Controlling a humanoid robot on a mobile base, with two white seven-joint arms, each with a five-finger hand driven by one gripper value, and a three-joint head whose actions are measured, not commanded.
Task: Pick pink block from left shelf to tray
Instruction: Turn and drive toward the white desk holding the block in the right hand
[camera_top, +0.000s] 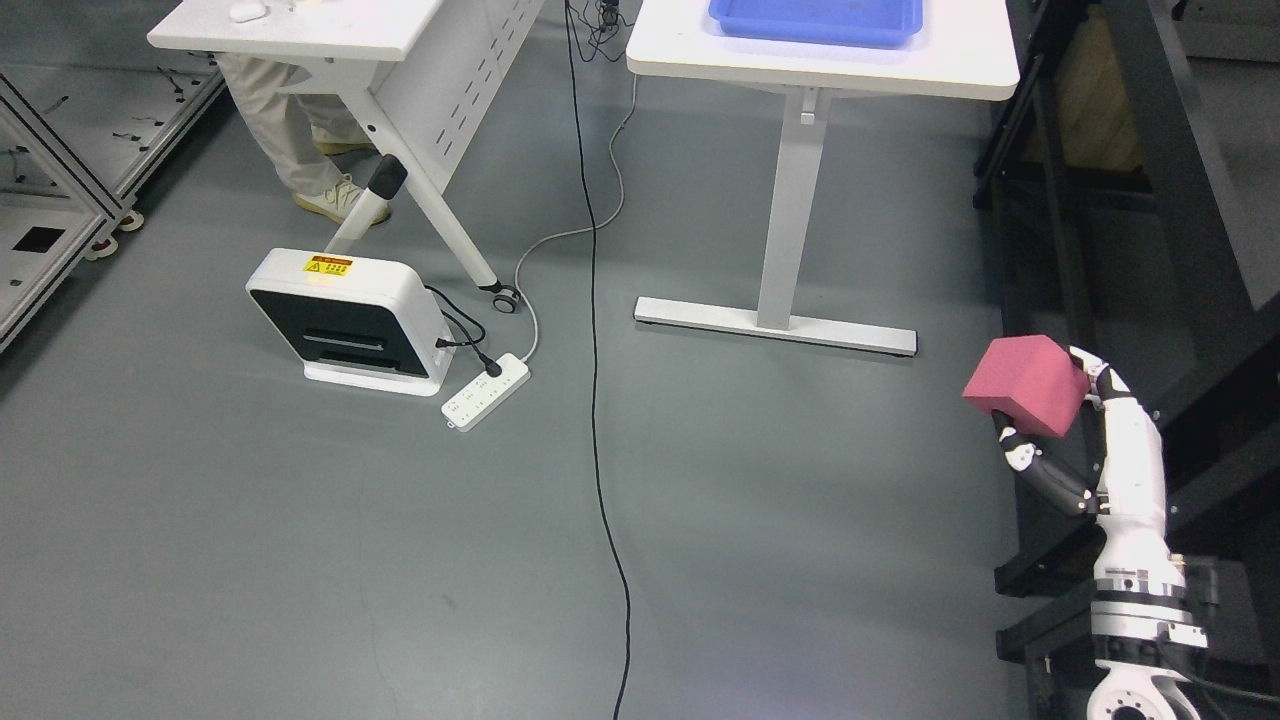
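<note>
Currently, status per item:

Right hand (1060, 430): arm enters from the lower right; it is raised with the pink block (1028, 385) pinched at its top.

Fingers (1020, 452): closed on the block, one white-tipped digit pressing from below-left, another (1095, 372) showing at the upper right edge. Opposed grip, likely so the block can't slide out during the carry.

Block location: in the air, off any shelf, held over the grey floor (300, 560) beside the dark rack (1200, 300) on the right. Tilted, one corner pointing down toward the lower digit.

Tray (815, 22): blue, sits on the white bench (830, 65) at the top of the head view, partly cut off by the frame. Well apart from the block, up and to the left of it.

Step, as a judgement: pick looks done, transport to the tray still to do; the arm or base must close that gap.

Risk: grip is on corners and edges of a tilted foam-like cube, so it could rotate in the fingers.

Left hand: not in view.

Floor clutter: black cable (595, 400) runs down the middle, power strip (487, 391) and a white-and-black box unit (345, 315) lie left of it. Matters if the base drives.

Person: legs (290, 130) visible behind the second white bench (300, 35) at upper left, clear of the carry path.
</note>
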